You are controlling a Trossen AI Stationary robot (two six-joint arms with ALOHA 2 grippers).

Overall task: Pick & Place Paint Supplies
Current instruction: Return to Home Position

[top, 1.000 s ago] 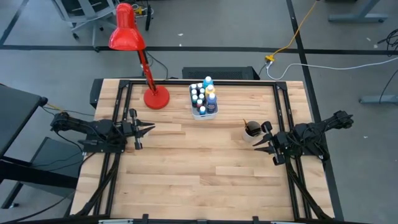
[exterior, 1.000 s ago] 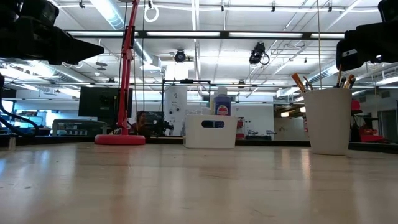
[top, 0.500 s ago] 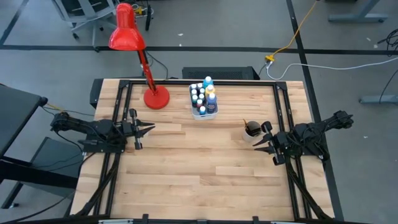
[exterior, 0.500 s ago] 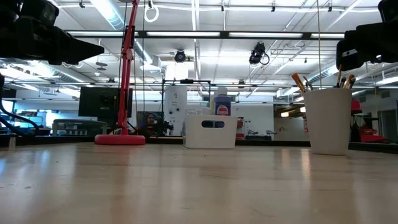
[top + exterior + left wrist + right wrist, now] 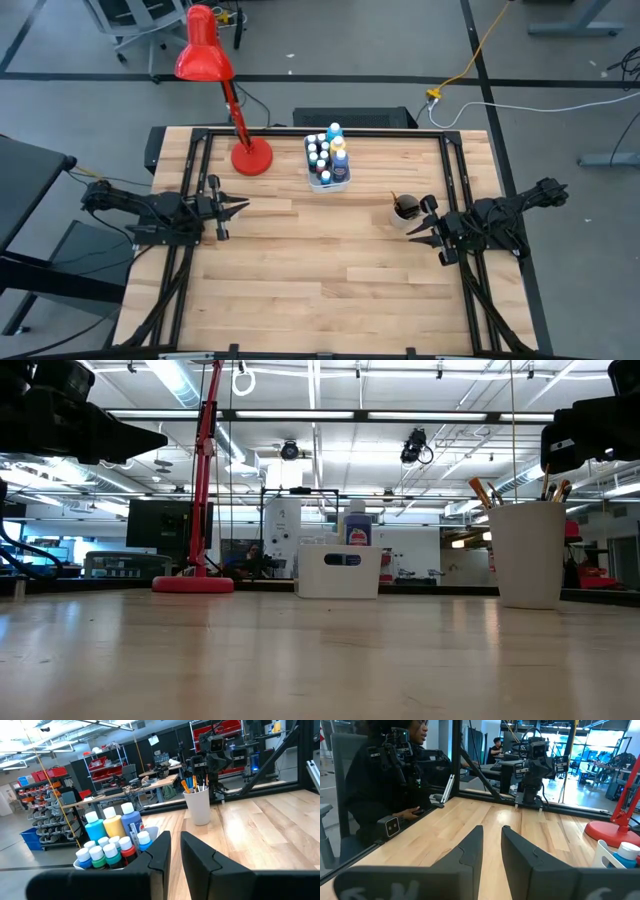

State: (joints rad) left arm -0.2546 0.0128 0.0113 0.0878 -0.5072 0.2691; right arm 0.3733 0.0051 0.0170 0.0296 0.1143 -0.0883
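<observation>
While idle, bottles [image 5: 326,157] in tub [image 5: 343,180].

White-capped paint bottles [image 5: 326,158] upright in white tub [image 5: 341,183]; brushes [image 5: 482,491] upright in white cup [image 5: 527,555].

Both arms are dark, jointed and trailed by black cables, each ending in a two-fingered black pincer.

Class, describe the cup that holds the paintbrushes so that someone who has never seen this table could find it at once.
Start from the red desk lamp at the back of the wooden table, pass the white tub of paint bottles beside it, and go on toward the right gripper. Just ahead of it stands a plain white cup. Unlike the tub, it is round, tall and holds paintbrushes.
</observation>
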